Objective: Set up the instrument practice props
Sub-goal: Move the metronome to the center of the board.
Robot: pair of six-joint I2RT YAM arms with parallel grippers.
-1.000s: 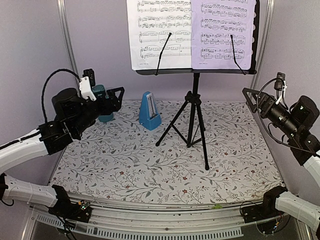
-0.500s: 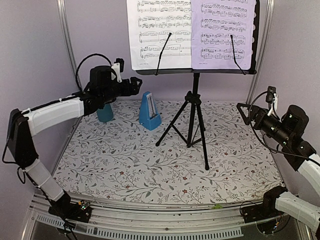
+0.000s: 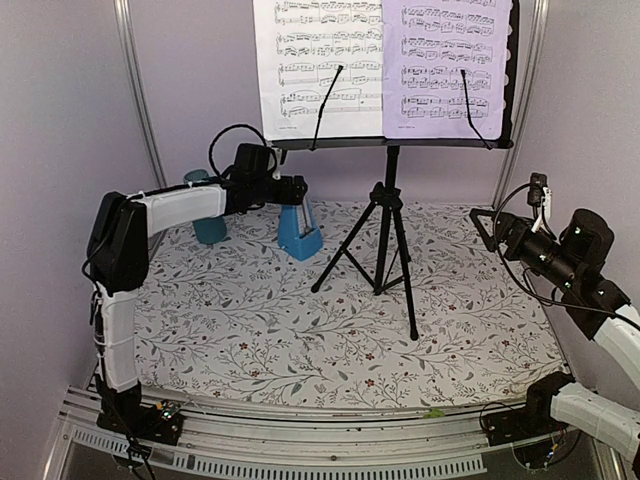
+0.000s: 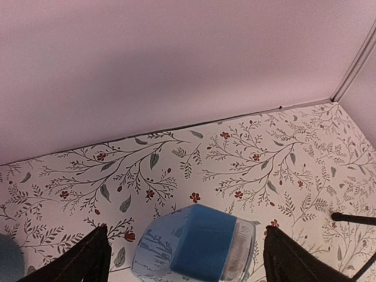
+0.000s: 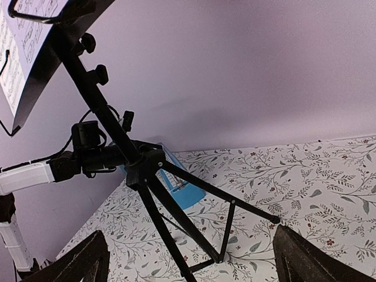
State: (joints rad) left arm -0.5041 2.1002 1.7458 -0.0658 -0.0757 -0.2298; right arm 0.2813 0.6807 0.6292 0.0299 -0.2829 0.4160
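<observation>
Blue plastic, the metronome [image 4: 197,244] looks light, rigid and slick; it stands left of the music stand [image 3: 390,200], beneath the left gripper [image 3: 297,189], jaws spread wide. A low pinch across its tapered sides seems safest.

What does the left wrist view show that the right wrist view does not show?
Only left wrist: the metronome from above, between the left gripper's open fingers. Only right wrist: a sheet-music page and the left arm. Both: the metronome, part of the music stand, the floral table cover and the wall.
</observation>
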